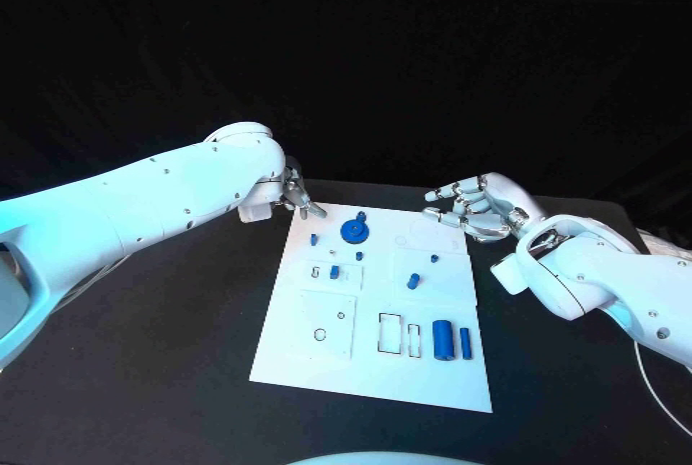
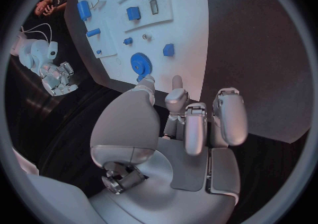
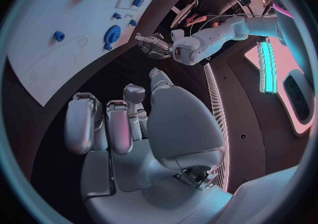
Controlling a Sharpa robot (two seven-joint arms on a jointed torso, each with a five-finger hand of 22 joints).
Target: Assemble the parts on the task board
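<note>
Two white arms with smooth, glossy rounded shells enter from the left and right edges of the head picture, dotted with small dark screw holes. The left hand (image 1: 296, 195) and right hand (image 1: 476, 210) are silver metal, with segmented fingers (image 2: 230, 115) and broad grey palm plates. A thin white cable trails at the lower right edge.

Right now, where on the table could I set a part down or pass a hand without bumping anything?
Free: the black table left of the task board, below the left arm, and the board's bare near strip. Crowded: the board's far edge, where the left hand and right hand flank the blue gear, and the near-right corner by the blue cylinders.
</note>
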